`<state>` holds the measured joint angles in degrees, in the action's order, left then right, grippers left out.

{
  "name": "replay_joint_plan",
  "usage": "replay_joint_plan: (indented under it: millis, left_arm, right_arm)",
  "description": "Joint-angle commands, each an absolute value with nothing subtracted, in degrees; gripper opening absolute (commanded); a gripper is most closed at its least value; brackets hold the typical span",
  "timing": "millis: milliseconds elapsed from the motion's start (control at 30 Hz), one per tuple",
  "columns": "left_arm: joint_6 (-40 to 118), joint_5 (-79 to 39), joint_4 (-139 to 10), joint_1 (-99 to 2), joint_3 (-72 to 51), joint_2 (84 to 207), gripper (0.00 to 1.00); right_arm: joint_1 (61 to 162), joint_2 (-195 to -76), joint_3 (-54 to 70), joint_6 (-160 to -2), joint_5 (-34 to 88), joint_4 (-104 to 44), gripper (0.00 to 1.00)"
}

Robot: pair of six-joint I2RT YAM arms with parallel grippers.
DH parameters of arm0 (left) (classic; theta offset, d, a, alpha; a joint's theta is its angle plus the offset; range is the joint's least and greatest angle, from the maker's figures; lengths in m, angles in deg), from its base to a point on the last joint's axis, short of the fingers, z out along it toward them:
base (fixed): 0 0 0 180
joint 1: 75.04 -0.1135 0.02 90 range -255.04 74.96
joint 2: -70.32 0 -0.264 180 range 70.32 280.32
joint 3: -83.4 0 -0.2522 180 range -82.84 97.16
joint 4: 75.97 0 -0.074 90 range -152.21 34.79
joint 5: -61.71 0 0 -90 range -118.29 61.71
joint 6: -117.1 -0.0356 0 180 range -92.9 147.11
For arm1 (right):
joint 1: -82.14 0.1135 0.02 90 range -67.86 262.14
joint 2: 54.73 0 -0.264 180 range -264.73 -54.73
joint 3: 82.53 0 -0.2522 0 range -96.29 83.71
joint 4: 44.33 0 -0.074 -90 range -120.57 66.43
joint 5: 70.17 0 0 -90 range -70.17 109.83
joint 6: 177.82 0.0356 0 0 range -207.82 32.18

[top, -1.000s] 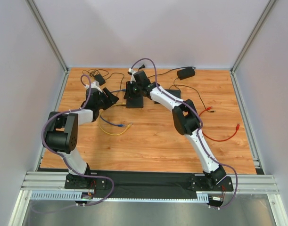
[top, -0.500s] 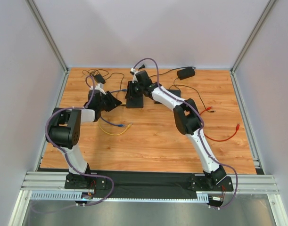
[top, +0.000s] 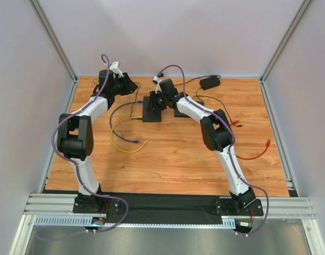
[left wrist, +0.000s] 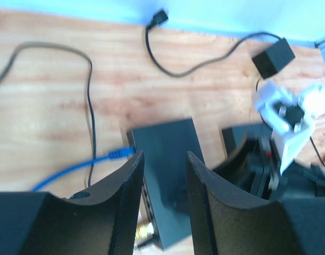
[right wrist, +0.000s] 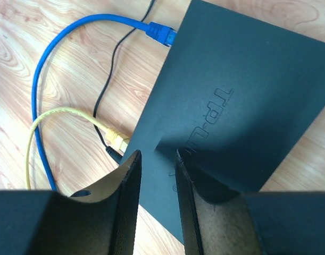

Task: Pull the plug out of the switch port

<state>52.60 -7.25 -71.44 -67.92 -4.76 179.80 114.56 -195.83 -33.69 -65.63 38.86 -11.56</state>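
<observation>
Plug point(right wrist: 161, 33) meets switch point(right wrist: 242, 95) edge, beyond right pincer point(right wrist: 157, 157).

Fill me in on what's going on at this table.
Two robot arms are working on a black network switch on the table. The right hand hovers just over the switch's top, fingers slightly apart and empty. The left hand stands off toward the table's back left, open and empty too. A blue plug and a yellow plug both sit in the switch's side, so nothing has been pulled yet.
</observation>
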Motion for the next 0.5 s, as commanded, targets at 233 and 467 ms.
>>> replay_joint_plan:
  millis: [233,467]
  left_arm:
    - [46.35,-11.5,-57.9,-65.2,5.67,188.36,0.38]
    - [47.06,-11.59,-61.24,-64.93,2.59,186.52,0.38]
  right_arm:
    - [114.66,-196.06,-34.77,-67.87,32.14,-0.59,0.34]
    - [115.27,-197.9,-37.74,-68.22,31.8,4.93,0.33]
